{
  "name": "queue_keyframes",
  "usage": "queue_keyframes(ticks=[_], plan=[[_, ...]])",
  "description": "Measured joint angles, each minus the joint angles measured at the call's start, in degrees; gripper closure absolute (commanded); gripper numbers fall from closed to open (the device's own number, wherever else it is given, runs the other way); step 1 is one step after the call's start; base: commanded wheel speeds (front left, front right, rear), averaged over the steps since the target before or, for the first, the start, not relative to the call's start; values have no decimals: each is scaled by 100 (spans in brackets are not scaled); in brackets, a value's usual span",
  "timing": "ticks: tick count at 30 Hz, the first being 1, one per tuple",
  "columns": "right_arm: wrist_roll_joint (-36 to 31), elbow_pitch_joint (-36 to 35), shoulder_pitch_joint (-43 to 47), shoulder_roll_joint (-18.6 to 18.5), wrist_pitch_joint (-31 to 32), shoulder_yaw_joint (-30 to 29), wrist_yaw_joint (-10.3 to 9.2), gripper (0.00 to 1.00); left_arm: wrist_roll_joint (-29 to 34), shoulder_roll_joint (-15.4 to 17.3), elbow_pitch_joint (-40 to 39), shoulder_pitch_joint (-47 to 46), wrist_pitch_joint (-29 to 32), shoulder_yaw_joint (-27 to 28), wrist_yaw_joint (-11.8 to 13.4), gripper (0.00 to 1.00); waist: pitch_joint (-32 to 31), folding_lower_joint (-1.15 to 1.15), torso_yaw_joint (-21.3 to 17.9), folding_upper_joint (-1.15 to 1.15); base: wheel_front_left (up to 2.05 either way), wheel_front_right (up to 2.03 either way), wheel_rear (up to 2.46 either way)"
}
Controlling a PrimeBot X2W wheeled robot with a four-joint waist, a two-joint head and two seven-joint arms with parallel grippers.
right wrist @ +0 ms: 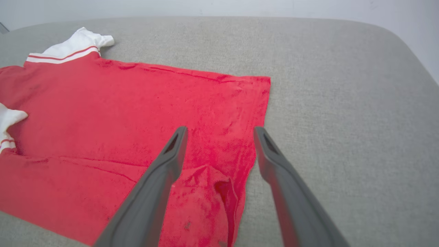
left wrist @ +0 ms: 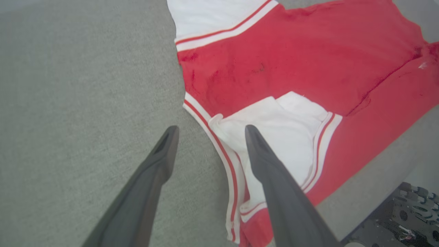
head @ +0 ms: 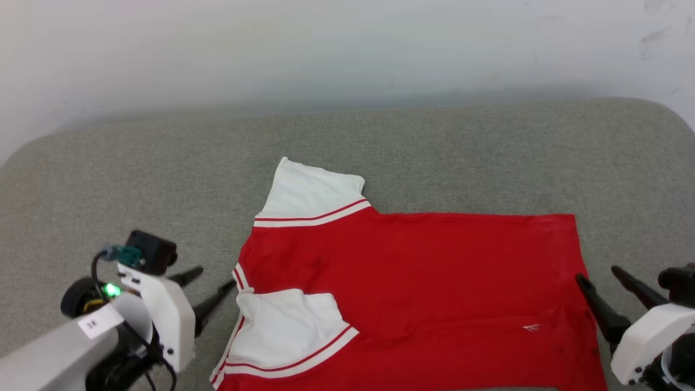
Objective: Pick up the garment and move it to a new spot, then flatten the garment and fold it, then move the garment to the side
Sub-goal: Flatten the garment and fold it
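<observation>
Lying spread on a grey cloth-covered surface [head: 434, 141], the garment [head: 412, 271] has its collar end toward the robot's left and its hem [head: 579, 244] toward the right. The far sleeve [head: 312, 193] sticks out flat and white toward the wall [head: 347, 49]; the near sleeve [head: 288, 326] is turned in and rests on top of the red body. A long crease runs across the red cloth near the front.

The far edge of the garment is straight, and a broad band of bare surface lies beyond it, up to the rounded back edge. There is also bare surface to the left of the collar and to the right of the hem. At the front there is little room; in the left wrist view the red edge runs close beside the surface's front edge [left wrist: 370, 192].

The left gripper [head: 214, 278] sits just beside the collar edge with its fingers spread wide and holds nothing. In its own view [left wrist: 211, 128] one finger lies over bare surface and the other over the white near sleeve; whether that one touches the cloth cannot be told.

The right gripper [head: 597, 274] stands at the hem, also spread wide and empty. In its own view [right wrist: 220, 129] the hem edge runs between the two fingers, with one finger over red cloth and the other over bare surface. A small raised pucker [right wrist: 212, 183] of cloth sits at the near hem corner between them.
</observation>
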Motion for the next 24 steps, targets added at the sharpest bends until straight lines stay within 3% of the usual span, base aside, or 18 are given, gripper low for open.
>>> queue_keyframes(ticks=[5, 12, 17, 24], plan=[[-644, -454, -102, 490, -491, -511, 0, 0, 182, -35, -35, -603, -157, 354, 196, 0, 107, 0, -100, 0, 0, 0, 0], [-1205, -1162, -211, 978, -567, -735, 0, 0, 281, -420, 601, -1567, 175, 558, 12, 0, 490, 0, -313, 0, 0, 0, 0], [-1385, -1506, -344, 1150, -548, -678, 0, 0, 246, -691, 1290, -2350, 736, 612, -210, 0, 911, 0, -509, 0, 0, 0, 0], [-1529, -1708, -621, 1296, -552, -526, 0, 0, 197, -934, 2182, -3374, 2076, 486, -400, 0, 1577, 1, -805, 0, 0, 0, 0]])
